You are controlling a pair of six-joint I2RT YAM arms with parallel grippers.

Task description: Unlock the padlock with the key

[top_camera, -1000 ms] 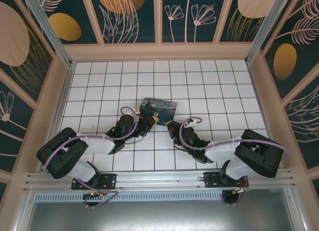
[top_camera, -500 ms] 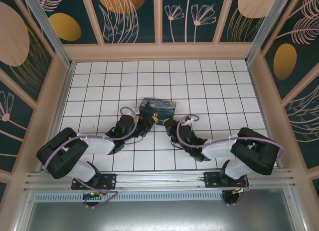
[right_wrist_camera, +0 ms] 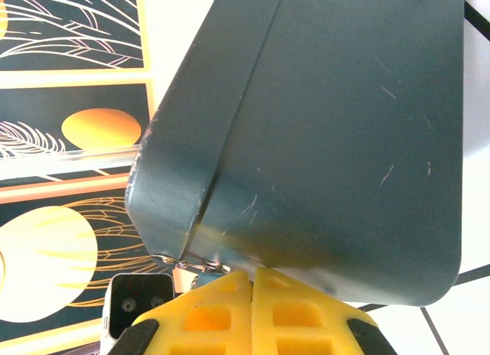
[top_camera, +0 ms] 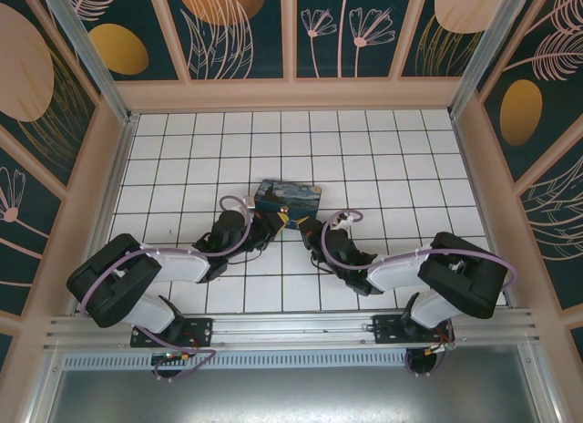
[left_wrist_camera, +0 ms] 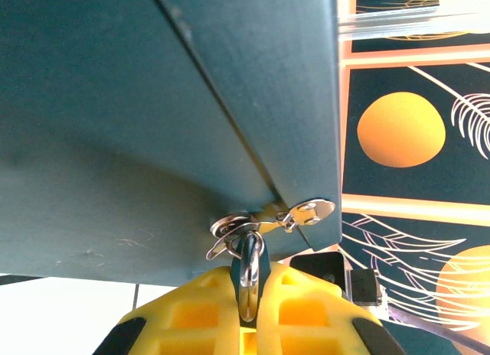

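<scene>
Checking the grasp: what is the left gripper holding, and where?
A silvery metal ring at the box latch, pinched by its lower end in the left gripper.

On the left wrist camera the padlock (left_wrist_camera: 249,272) gives me just a silvery loop. Its body is buried between the fingers of the left gripper (left_wrist_camera: 249,290), which the bottom edge cuts off. From overhead it is too small to pick out. By the right gripper (right_wrist_camera: 253,282), the metal bits at the corner of the box (right_wrist_camera: 344,141) are blurred, and I can't tell whether a key is there.
</scene>
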